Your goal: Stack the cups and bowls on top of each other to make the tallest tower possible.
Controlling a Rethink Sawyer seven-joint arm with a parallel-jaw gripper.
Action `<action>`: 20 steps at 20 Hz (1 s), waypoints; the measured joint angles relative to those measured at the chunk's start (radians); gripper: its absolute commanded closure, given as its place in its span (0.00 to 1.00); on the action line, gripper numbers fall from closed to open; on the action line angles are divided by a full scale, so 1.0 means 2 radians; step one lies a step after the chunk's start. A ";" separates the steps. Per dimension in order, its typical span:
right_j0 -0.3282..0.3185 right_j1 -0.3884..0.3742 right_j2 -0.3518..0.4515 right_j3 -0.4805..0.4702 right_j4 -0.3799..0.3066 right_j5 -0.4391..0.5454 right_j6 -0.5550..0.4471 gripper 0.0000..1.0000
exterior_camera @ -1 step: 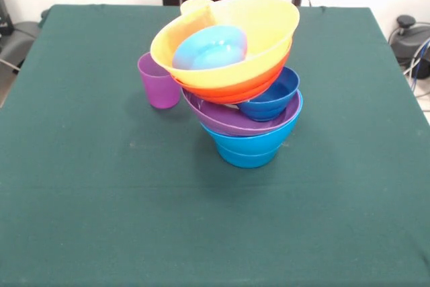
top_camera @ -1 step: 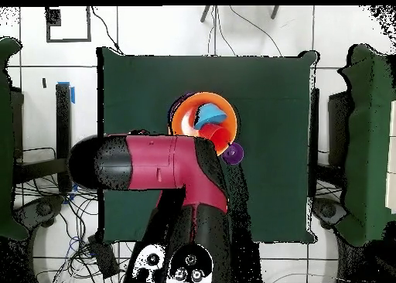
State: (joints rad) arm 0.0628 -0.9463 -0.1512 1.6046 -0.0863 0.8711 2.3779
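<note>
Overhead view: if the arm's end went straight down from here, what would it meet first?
Probably the tower, near the rim of its top yellow bowl; the arm's end overlaps that side. The gripper itself does not show, so the exact line is unclear.

Yellow, orange, purple, blue bowls (exterior_camera @ -1 step: 228, 52); purple cup (exterior_camera @ -1 step: 158, 82); green table (exterior_camera @ -1 step: 101, 199).

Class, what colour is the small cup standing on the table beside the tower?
Purple cup, clearest in the front view.
</note>
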 measured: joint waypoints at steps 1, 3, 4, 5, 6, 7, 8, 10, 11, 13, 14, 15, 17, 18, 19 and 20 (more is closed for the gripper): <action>-0.001 0.000 0.000 -0.002 0.000 0.000 0.000 0.00; -0.002 0.000 0.000 -0.004 0.000 0.000 0.000 0.00; -0.003 0.000 0.000 -0.006 0.000 0.000 0.000 0.00; -0.004 0.000 0.000 -0.008 0.000 0.000 0.000 0.00; -0.006 0.000 0.000 -0.010 0.000 0.000 0.000 0.00; -0.007 0.000 0.000 -0.013 0.000 0.000 0.000 0.00; -0.011 0.000 0.000 -0.016 0.000 0.000 0.000 0.00; -0.020 0.000 0.000 -0.024 0.000 0.004 0.000 0.00; -0.021 0.000 0.000 -0.025 0.000 0.004 0.000 0.00; -0.027 0.000 0.000 -0.030 0.000 0.007 0.000 0.00; -0.030 0.000 0.000 -0.033 0.000 0.008 0.000 0.00; -0.033 0.000 0.000 -0.036 0.000 0.009 0.000 0.00; -0.038 0.000 0.000 -0.041 0.000 0.011 0.000 0.00; -0.040 0.000 0.000 -0.044 0.000 0.011 0.000 0.00; -0.041 0.000 0.000 -0.048 0.000 0.011 0.000 0.00; -0.042 0.000 0.000 -0.049 0.000 0.011 0.000 0.00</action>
State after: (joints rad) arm -0.0208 -0.9468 -0.1511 1.5067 -0.0871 0.8937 2.3779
